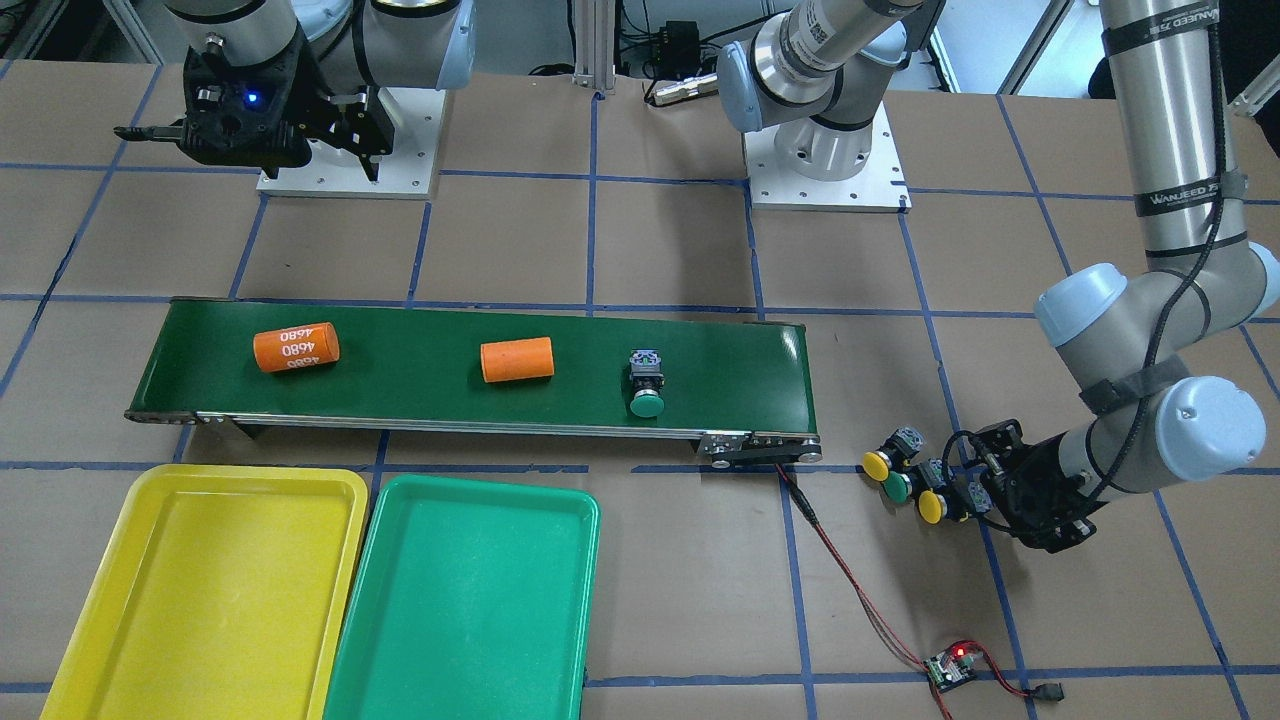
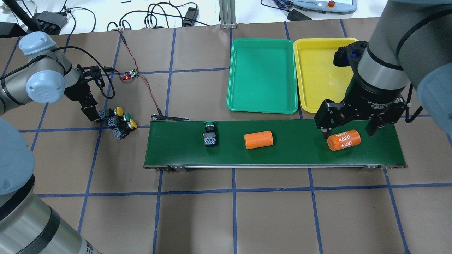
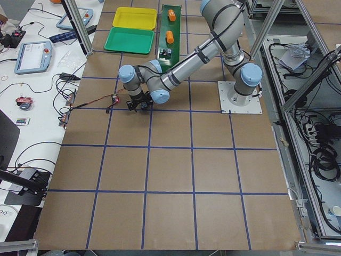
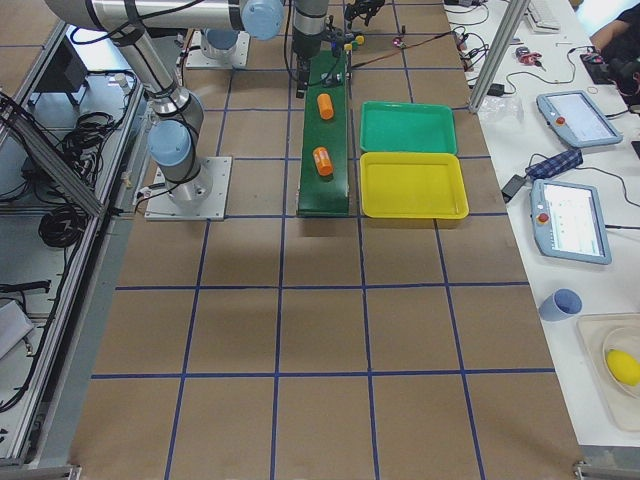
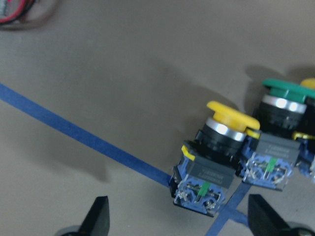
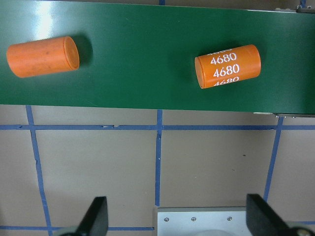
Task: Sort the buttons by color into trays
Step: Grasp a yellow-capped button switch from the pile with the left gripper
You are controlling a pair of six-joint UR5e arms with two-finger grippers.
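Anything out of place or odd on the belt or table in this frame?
Two orange cylinders lie on the conveyor belt beside a green button on its side; they are not buttons. Three other buttons sit clustered off the belt, by the left end effector.

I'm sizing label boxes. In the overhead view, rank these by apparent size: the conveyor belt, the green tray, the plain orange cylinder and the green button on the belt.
1. conveyor belt
2. green tray
3. plain orange cylinder
4. green button, only slightly smaller than the cylinder
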